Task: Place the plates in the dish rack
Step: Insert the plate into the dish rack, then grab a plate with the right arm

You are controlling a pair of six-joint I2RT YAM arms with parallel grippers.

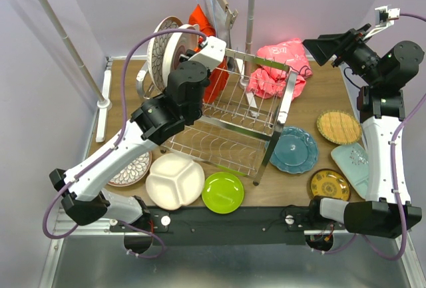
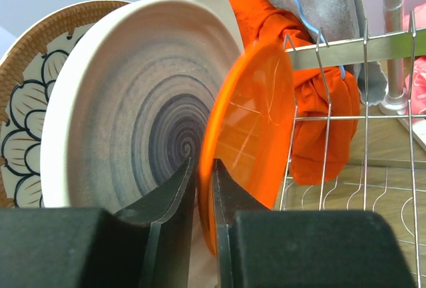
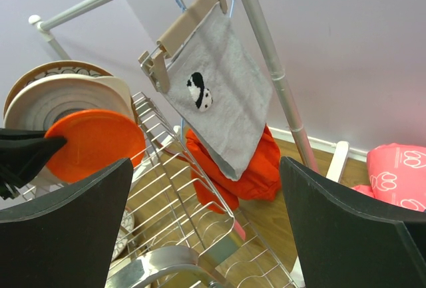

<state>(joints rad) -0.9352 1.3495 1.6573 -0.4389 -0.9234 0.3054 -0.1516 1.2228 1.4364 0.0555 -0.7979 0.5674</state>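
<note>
We had the left gripper clamped tight on the orange plate rising just above its fingers, two plates racked to its left in the dish rack, seven plates waiting on the table below, and the right gripper wide open, empty.

- Left arm reaches toward 1 o'clock; left gripper has its fingers almost together, pinching the orange plate by the rim.
- Right arm rises toward 12 o'clock, with the wrist turned toward 9 o'clock; right gripper is spread wide.
</note>
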